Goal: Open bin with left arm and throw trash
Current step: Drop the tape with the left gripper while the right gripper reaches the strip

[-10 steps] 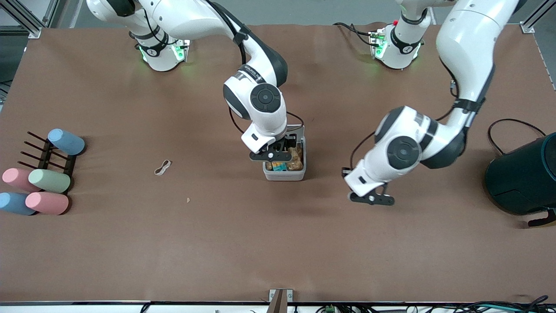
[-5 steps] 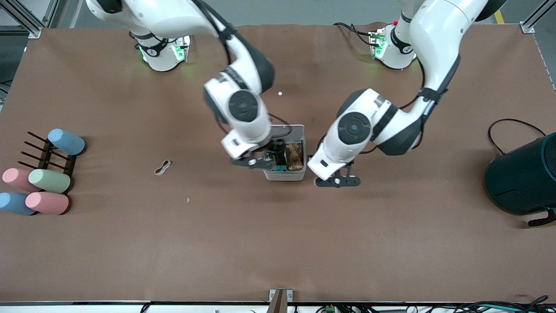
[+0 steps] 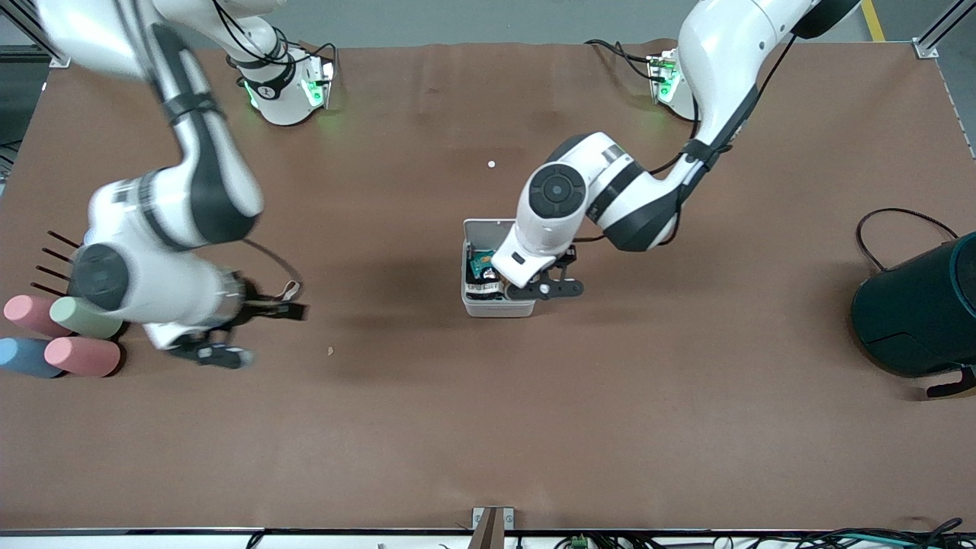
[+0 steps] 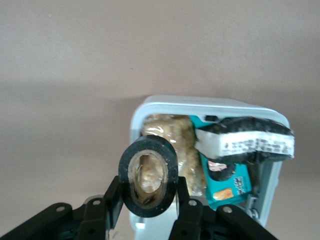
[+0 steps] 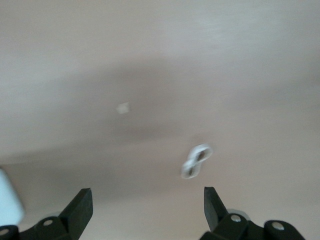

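Note:
The white bin [image 3: 496,309] stands at mid-table with its lid up. It holds a crumpled black wrapper [image 3: 483,279] and other packets, and it also shows in the left wrist view [image 4: 200,101], with the wrapper [image 4: 250,131] inside. My left gripper [image 3: 534,291] is over the bin's edge, shut on the black tape roll [image 4: 148,176]. The beige rubber-band loop [image 3: 290,287] lies on the table toward the right arm's end. My right gripper [image 3: 267,313] is open and empty just beside it; the loop [image 5: 196,161] lies a little ahead of one fingertip [image 5: 210,202].
Pastel cylinders [image 3: 84,335] and a dark rack [image 3: 57,255] sit at the right arm's end. A large dark teal container [image 3: 919,309] with a cable is at the left arm's end. A tiny white dot [image 3: 491,163] and a small crumb [image 3: 330,351] lie on the table.
My right arm swung from the bin to the rubber band at its own end of the table. My left gripper moved from the open table to over the bin.

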